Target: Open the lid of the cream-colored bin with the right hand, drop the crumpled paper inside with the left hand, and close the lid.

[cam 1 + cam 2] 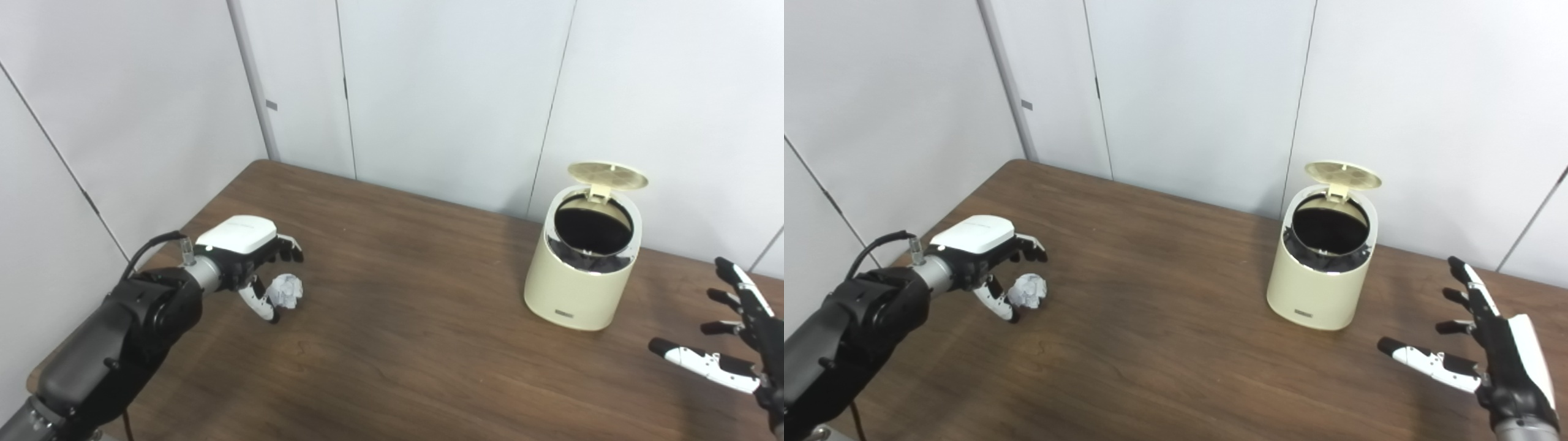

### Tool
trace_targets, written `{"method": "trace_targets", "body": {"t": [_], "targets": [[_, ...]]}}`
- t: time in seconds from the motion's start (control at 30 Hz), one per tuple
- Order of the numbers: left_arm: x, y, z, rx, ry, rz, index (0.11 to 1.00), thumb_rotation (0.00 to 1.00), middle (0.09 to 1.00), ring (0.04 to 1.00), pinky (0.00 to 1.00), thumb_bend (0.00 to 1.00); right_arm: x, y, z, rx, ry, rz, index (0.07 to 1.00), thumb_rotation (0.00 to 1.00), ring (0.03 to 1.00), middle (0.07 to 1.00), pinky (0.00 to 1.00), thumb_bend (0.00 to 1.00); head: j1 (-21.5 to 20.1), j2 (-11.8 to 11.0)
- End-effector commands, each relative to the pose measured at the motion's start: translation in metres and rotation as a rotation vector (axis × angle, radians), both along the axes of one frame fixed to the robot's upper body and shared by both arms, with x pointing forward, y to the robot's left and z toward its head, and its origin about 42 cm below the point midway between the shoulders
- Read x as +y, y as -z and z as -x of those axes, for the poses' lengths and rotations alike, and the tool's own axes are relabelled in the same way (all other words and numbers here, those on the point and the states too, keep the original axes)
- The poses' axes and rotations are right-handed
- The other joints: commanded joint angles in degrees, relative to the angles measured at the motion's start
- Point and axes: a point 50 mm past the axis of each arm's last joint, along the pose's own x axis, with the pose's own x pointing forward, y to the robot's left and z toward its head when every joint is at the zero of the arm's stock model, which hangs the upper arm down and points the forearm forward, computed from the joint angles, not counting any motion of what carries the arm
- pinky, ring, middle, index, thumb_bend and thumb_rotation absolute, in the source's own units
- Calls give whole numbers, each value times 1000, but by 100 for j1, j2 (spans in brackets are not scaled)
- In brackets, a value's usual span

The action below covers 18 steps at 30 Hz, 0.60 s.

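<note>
The cream-colored bin [582,278] stands on the brown table [398,343] at the right, near the back wall. Its lid [607,175] is tipped up and open, and the inside looks dark. The crumpled white paper [286,291] lies on the table at the left. My left hand [248,257] hovers over and beside the paper, fingers curled above it and thumb low on its near side, not closed on it. My right hand [1488,352] is open with fingers spread, to the right of the bin and nearer me, apart from it.
White wall panels [429,92] run close behind the table's back and left edges. Bare tabletop lies between the paper and the bin.
</note>
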Motion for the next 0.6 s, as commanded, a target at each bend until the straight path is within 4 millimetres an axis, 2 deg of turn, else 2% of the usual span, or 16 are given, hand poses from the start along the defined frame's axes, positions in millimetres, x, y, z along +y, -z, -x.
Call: {"method": "trace_targets", "body": {"t": [0.0, 0.1, 0.33, 0.57], "targets": [[1, -13, -3, -66, 3, -42, 773, 104, 766, 728, 648, 891, -1, -23, -6, -85, -1, 4, 934, 305, 851, 935, 605, 805, -7, 1], [-5, -13, -1, -62, -20, -36, 785, 109, 784, 761, 686, 873, -1, -23, -5, -84, 1, 8, 935, 315, 854, 934, 614, 802, -24, 11], [-5, -6, -4, -67, 5, -56, 775, 123, 781, 752, 659, 860, -3, -23, -3, -80, 7, 18, 934, 321, 841, 931, 584, 805, -47, 42], [-6, 1, -7, -49, 2, -64, 771, 117, 786, 744, 623, 850, -4, -22, -1, -78, 11, 22, 935, 312, 854, 928, 632, 793, -66, 69]]}}
